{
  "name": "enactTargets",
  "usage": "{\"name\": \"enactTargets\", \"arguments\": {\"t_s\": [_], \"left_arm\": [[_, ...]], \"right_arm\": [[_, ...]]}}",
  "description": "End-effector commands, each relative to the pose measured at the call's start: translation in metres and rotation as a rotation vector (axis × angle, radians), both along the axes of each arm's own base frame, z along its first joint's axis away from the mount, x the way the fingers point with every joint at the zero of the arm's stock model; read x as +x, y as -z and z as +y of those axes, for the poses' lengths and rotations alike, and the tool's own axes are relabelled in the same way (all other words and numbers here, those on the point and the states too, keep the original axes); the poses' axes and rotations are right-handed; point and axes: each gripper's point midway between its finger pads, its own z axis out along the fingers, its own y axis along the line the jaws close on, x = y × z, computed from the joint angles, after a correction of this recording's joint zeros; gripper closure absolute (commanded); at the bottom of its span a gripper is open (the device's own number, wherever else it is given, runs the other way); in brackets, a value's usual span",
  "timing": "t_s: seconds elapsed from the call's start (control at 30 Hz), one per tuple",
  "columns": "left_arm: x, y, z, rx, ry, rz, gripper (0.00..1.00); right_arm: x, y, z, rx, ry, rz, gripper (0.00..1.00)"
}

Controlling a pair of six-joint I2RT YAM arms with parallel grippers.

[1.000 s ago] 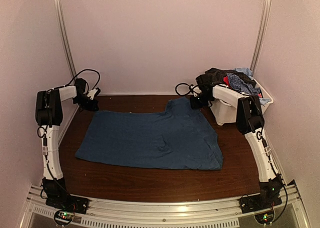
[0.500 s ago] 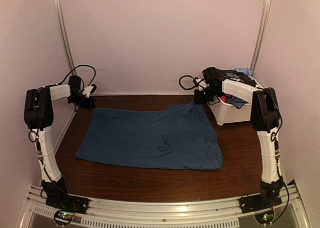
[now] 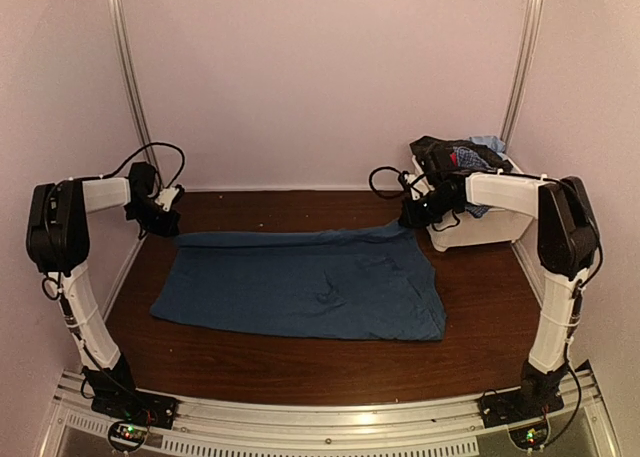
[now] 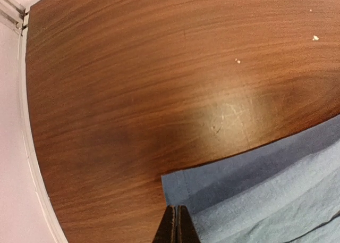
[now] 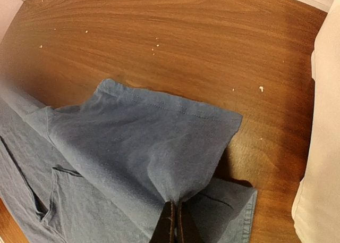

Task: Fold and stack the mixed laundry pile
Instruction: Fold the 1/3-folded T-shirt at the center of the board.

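Left fingers (image 4: 170, 229) pressed together on the far-left corner of the dark-blue T-shirt (image 3: 300, 287). Right fingers (image 5: 167, 229) also together, pinching a bunched fold at its far-right corner. One T-shirt, spread on the counter (image 3: 300, 367), long axis left–right, far edge drawn between the two grips. One white bin (image 3: 470, 232) far right, holding one laundry heap (image 3: 455, 157).

— Where do your arms stand?
— Your left gripper (image 3: 160, 217) pinches the T-shirt (image 3: 300, 292) at its far left corner; your right gripper (image 3: 412, 217) pinches the far right one, beside the bin (image 3: 470, 233).
— And the bin?
— Heaped with clothes (image 3: 455, 157).
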Motion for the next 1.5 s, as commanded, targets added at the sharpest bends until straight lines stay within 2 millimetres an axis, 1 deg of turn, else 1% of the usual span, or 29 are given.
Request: {"name": "enactTargets", "arguments": {"t_s": [0.0,0.13,0.27,0.33,0.43,0.53,0.6,0.63,0.7,0.83,0.9,0.93,1.0,1.2,1.4,1.47], "left_arm": [[-0.020,-0.002,0.026,0.130,-0.069,0.026,1.00],[-0.031,0.005,0.035,0.172,-0.103,0.055,1.00],[-0.030,0.007,0.033,0.159,-0.102,0.055,1.00],[-0.030,0.009,0.031,0.153,-0.097,0.058,1.00],[-0.036,0.016,0.032,0.163,-0.093,0.080,1.00],[-0.045,0.030,0.037,0.190,-0.102,0.125,1.00],[-0.049,0.038,0.039,0.201,-0.102,0.155,1.00],[-0.049,0.039,0.038,0.202,-0.099,0.162,1.00],[-0.049,0.035,0.036,0.198,-0.093,0.154,1.00],[-0.047,0.011,0.033,0.187,-0.096,0.094,1.00],[-0.047,0.005,0.033,0.191,-0.097,0.080,1.00],[-0.048,0.004,0.033,0.193,-0.095,0.078,1.00],[-0.052,0.006,0.033,0.193,-0.093,0.089,1.00],[-0.063,0.019,0.032,0.197,-0.073,0.120,1.00],[-0.073,0.045,0.035,0.239,-0.068,0.197,1.00],[-0.075,0.049,0.033,0.258,-0.061,0.206,1.00]], "right_arm": [[-0.018,-0.014,0.004,0.023,-0.013,-0.032,1.00],[-0.040,-0.011,0.005,0.020,-0.020,-0.018,1.00],[-0.066,0.004,0.012,0.009,-0.042,0.020,1.00],[-0.073,0.013,0.012,0.005,-0.041,0.036,1.00],[-0.078,0.028,0.011,0.001,-0.030,0.064,1.00],[-0.081,0.042,0.008,-0.014,-0.023,0.094,1.00],[-0.083,0.046,0.007,-0.026,-0.023,0.103,1.00],[-0.083,0.046,0.006,-0.030,-0.026,0.104,1.00],[-0.083,0.040,0.006,-0.031,-0.028,0.097,1.00],[-0.083,0.021,0.007,-0.017,-0.034,0.075,1.00],[-0.086,0.017,0.009,-0.009,-0.041,0.073,1.00],[-0.089,0.018,0.009,-0.012,-0.043,0.078,1.00],[-0.095,0.020,0.010,-0.014,-0.052,0.083,1.00],[-0.110,0.040,0.013,-0.025,-0.069,0.119,1.00],[-0.118,0.063,0.015,-0.032,-0.077,0.156,1.00],[-0.119,0.068,0.015,-0.033,-0.077,0.168,1.00]]}}
